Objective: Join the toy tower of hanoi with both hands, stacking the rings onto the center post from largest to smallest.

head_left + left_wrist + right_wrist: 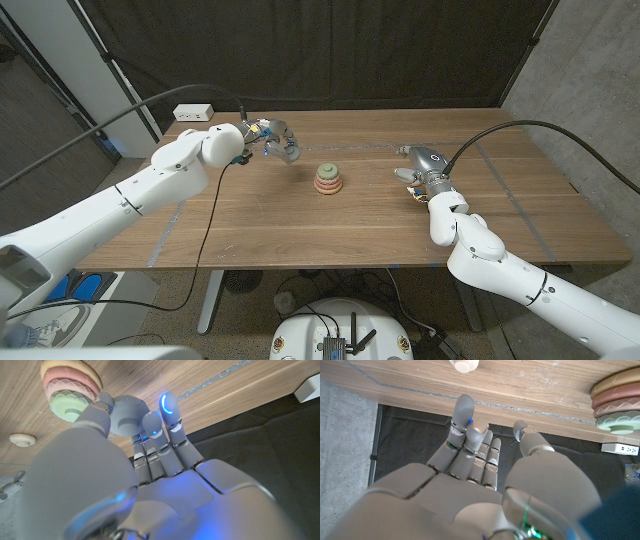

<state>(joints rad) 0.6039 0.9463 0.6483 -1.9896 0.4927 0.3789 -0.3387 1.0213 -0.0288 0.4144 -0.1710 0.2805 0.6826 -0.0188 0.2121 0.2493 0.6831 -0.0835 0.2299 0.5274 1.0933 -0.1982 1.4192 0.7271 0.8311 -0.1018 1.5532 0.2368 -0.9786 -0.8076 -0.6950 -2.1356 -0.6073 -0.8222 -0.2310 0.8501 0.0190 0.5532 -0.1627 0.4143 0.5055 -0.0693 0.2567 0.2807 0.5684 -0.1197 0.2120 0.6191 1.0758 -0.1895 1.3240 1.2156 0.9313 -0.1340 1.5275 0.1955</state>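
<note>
The toy tower stands mid-table with a tan ring at the bottom, a pink ring above it and a green ring on top. My left hand hovers to the tower's left and a little behind it, pinching a blue-grey ring between thumb and fingers. My right hand is to the tower's right, fingers stretched out and holding nothing. A small cream cap lies on the table underneath that hand. The stacked rings show in the right wrist view too.
A white power strip sits at the table's back left corner. Thin tape lines cross the wooden top on the right. A dark curtain hangs behind the table. Black cables run over the table to each arm.
</note>
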